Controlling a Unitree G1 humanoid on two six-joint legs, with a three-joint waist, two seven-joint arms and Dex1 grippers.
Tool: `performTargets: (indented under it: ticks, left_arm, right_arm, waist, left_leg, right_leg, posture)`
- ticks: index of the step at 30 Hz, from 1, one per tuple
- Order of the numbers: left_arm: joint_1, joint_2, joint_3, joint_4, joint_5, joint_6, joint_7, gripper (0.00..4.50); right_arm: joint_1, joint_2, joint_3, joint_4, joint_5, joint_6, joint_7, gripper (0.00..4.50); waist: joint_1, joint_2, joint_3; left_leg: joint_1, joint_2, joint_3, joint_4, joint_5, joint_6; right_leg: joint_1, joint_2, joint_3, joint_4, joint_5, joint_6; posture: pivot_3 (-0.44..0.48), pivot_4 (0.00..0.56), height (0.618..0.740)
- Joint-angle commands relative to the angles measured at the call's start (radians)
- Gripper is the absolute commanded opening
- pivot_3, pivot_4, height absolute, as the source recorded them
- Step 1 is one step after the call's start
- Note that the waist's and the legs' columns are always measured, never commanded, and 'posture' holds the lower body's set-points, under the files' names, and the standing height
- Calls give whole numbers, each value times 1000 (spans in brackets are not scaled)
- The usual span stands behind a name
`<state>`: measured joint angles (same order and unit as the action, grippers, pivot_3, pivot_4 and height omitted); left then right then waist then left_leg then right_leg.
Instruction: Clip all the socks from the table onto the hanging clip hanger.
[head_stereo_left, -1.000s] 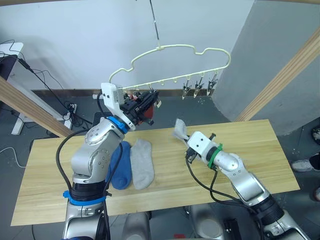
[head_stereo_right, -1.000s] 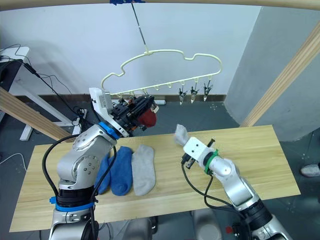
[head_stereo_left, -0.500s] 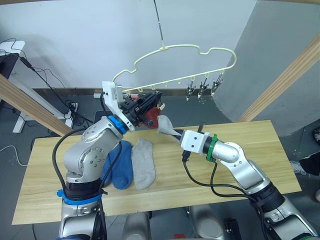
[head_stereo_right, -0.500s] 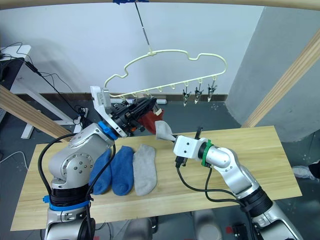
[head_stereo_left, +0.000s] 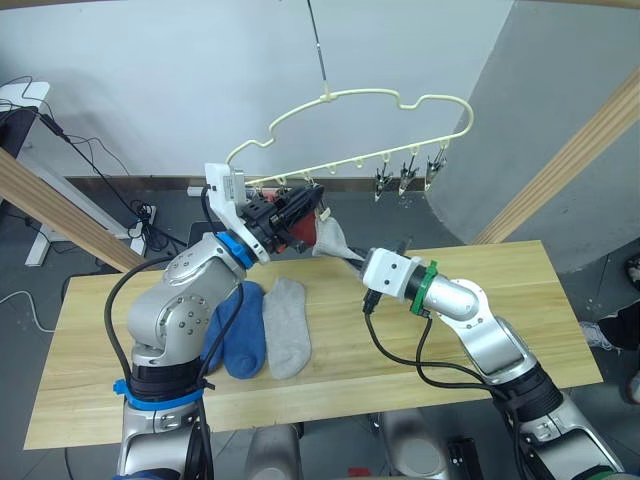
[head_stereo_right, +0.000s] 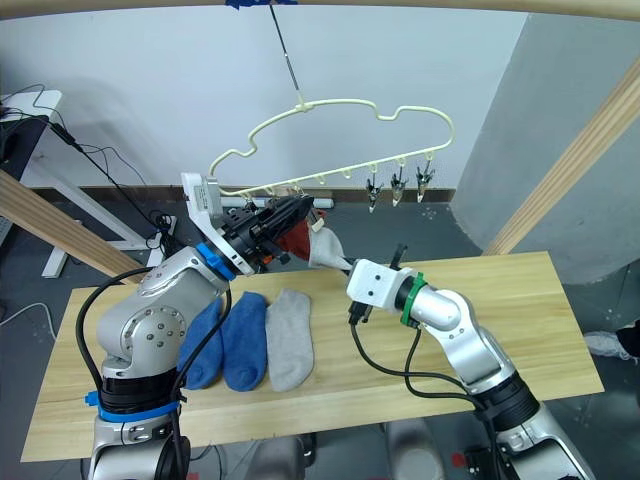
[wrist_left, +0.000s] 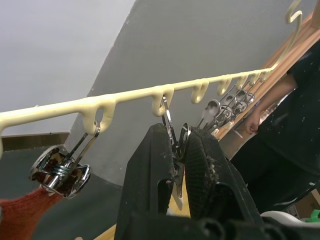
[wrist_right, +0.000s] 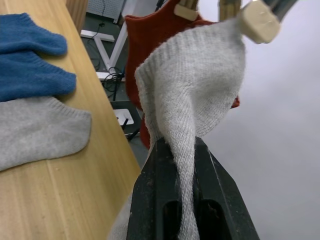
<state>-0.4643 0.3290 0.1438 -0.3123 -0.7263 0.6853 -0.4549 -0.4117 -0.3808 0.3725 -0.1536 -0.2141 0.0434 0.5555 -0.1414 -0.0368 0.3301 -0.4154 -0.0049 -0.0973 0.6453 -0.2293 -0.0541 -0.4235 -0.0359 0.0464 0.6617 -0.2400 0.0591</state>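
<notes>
On the desk (head_stereo_left: 450, 330), two blue socks (head_stereo_left: 238, 330) and a grey sock (head_stereo_left: 283, 327) are lying at 8 o'clock. The right gripper (wrist_right: 176, 150) is pinching another grey sock (wrist_right: 192, 85), jaws clamped on it. Beyond, at 11 o'clock, the left gripper (wrist_left: 175, 145) is squeezing a clip (wrist_left: 170, 131) on the clip hanger (head_stereo_left: 360, 100).

Both claws (wrist_left: 175, 150) (wrist_right: 177, 165) raised (clamped tight)

hidden: rust red sock (head_stereo_left: 300, 228) mostly behind left gripper (head_stereo_left: 303, 203) | person (wrist_left: 287, 130) cut by frame edge
</notes>
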Motion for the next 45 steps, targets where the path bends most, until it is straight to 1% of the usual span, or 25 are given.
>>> performTargets:
  ticks: [1, 9, 21, 36, 42, 45]
  left_arm:
    - [0, 7, 11, -56, -17, -22, -10, 267]
    - [1, 7, 13, -49, -14, -26, -12, 267]
    - [4, 5, 11, -44, -12, -32, -14, 267]
    - [15, 4, 11, -56, -22, -28, -8, 267]
    - [17, -9, 28, -59, -59, -22, -4, 267]
    - [19, 3, 31, -59, -71, -16, -7, 1274]
  right_arm:
    - [-12, 16, -22, -46, 9, -36, -10, 0]
    - [-6, 25, -22, -51, 12, -51, -8, 0]
    - [41, 19, -35, -77, 26, -74, -4, 0]
    - [20, 59, -29, -39, 20, -92, -10, 0]
    - [16, 62, -27, -30, 20, -93, -4, 0]
    - [10, 66, -25, -24, 19, -92, -4, 0]
  waist:
    - [0, 0, 0]
    - [0, 0, 0]
    - [-1, 0, 0]
    - [0, 0, 0]
    - [0, 0, 0]
    - [0, 0, 0]
  left_leg:
    - [0, 0, 0, 0, 0, 0]
    - [0, 0, 0, 0, 0, 0]
    - [0, 0, 0, 0, 0, 0]
    - [0, 0, 0, 0, 0, 0]
    - [0, 0, 0, 0, 0, 0]
    - [0, 0, 0, 0, 0, 0]
  right_leg:
    - [0, 0, 0, 0, 0, 0]
    - [0, 0, 0, 0, 0, 0]
    - [0, 0, 0, 0, 0, 0]
    - [0, 0, 0, 0, 0, 0]
    - [0, 0, 0, 0, 0, 0]
    - [0, 0, 0, 0, 0, 0]
  posture:
    - [-266, 341, 740]
    - [-266, 341, 740]
    - [-270, 338, 740]
    - [-259, 332, 740]
    - [-257, 331, 740]
    - [-257, 331, 740]
